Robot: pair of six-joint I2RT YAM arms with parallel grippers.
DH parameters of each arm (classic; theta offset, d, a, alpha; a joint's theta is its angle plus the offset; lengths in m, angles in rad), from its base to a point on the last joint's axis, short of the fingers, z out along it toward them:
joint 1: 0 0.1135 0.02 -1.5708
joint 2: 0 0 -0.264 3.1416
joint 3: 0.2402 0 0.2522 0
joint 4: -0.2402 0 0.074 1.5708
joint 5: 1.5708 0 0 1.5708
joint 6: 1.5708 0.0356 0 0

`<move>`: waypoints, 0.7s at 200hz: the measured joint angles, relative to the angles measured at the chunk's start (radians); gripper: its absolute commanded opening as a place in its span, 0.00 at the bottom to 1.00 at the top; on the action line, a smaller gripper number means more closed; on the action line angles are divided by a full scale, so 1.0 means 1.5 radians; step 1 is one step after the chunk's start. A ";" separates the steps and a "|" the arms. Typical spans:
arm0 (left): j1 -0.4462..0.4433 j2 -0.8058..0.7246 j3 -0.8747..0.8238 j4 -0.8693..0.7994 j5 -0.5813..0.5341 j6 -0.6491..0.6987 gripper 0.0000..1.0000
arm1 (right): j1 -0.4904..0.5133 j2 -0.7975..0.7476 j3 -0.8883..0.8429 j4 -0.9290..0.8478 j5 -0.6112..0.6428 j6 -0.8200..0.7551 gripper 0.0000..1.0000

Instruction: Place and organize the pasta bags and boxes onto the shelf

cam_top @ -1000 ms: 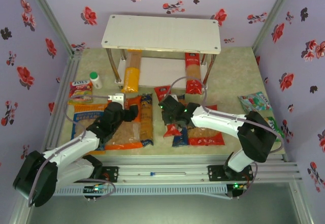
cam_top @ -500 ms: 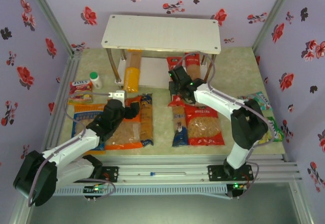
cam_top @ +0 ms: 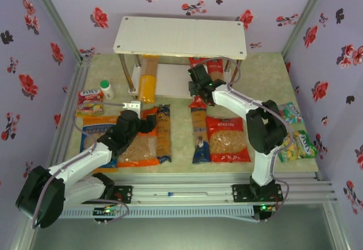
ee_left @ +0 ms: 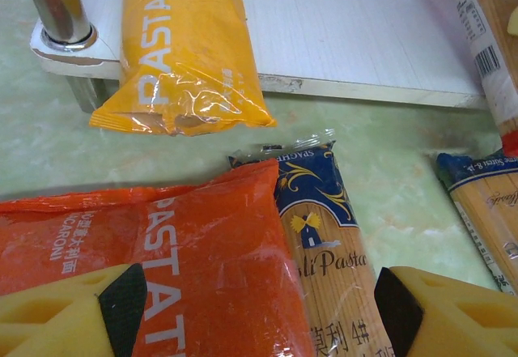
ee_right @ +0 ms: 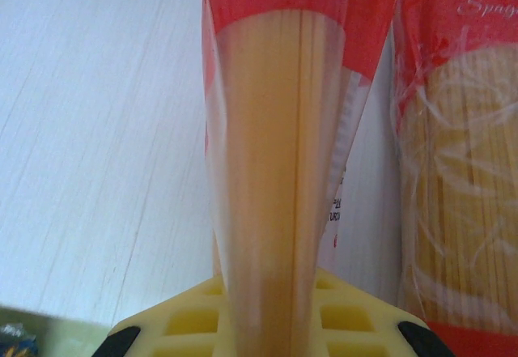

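r gripper (ee_right: 263, 312) is pinching the near end of a red spaghetti pack (ee_right: 279, 155) betw its yellow fingers (ee_right: 356, 320), jaws nearly closed on the thin pack. the pack is running straight out from the fingers over the lower board of the shelf (ee_right: 89, 130), toward its back edge; can't tell if it's resting on the board or lifted off it. a second red pack (ee_right: 461, 171) is lying on that board just beside it, on the right, lengthwise the same way. in the top view this gripper (cam_top: 199, 85) is sitting at the front edge of the lower board, right of centre, under the shelf's top board (cam_top: 180, 37). l gripper (ee_left: 259, 308) is hanging over the worktop (ee_left: 388, 155) w/ jaws wide apart, holding nothing. under it the orange bag (ee_left: 186, 244) and a dark blue spaghetti pack (ee_left: 332, 268) are lying side by side, touching, both betw the two fingers (ee_left: 57, 316) but not gripped. the yellow pack (ee_left: 182, 49) is lying on the lower board near its left front leg, near end sticking out past the front edge. another dark blue pack (ee_left: 486, 203) is lying further right on the worktop.
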 measured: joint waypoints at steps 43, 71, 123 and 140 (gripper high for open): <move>0.000 0.016 0.005 -0.001 0.008 0.000 0.78 | -0.008 0.010 0.007 0.012 0.016 -0.007 0.00; -0.001 0.023 0.006 -0.001 0.015 0.000 0.79 | -0.012 0.020 0.017 0.012 0.017 -0.007 0.00; -0.002 0.023 0.006 -0.007 0.018 0.000 0.81 | -0.023 0.042 0.033 0.028 0.020 0.001 0.21; -0.002 0.023 0.006 -0.008 0.018 0.000 0.81 | -0.031 0.060 0.036 0.042 0.022 0.007 0.22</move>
